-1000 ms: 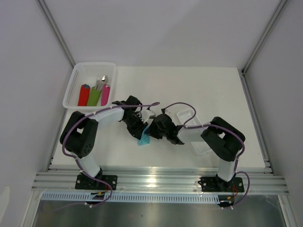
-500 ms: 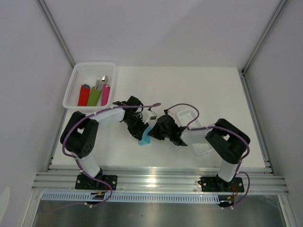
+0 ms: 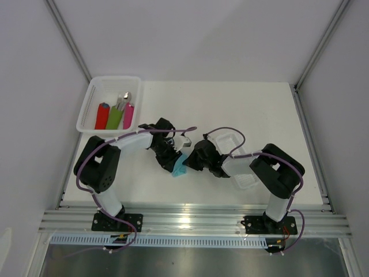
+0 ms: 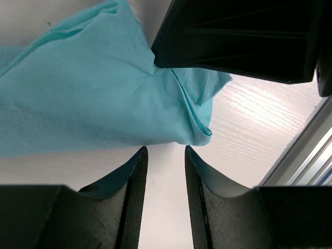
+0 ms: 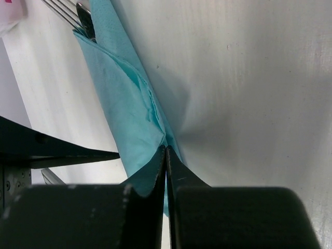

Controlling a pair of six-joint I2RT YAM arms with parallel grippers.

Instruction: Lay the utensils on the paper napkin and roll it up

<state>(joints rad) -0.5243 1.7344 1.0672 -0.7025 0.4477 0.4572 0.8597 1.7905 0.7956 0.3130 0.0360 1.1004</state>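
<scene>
**Two-arm wrapping, mid-roll.** The white bench (image 3: 259,109) carries the work a little toward 7 o'clock of its centre, where both arms meet. There we find the paper napkin (image 3: 179,169). It is teal, creased, and already folded over lengthwise into a loose, flattened wrap rather than a tight roll. The right pincer (image 5: 166,150) is closed, clamped on the napkin's long edge. The left pincer (image 4: 163,150) stands narrowly apart and holds nothing, its tips just short of the napkin's corner. The utensils (image 5: 66,14) lie inside the fold, and only their tips show at the wrap's 11 o'clock end in the right wrist view. We judge the placing done and the rolling begun; tightening the roll remains.
</scene>
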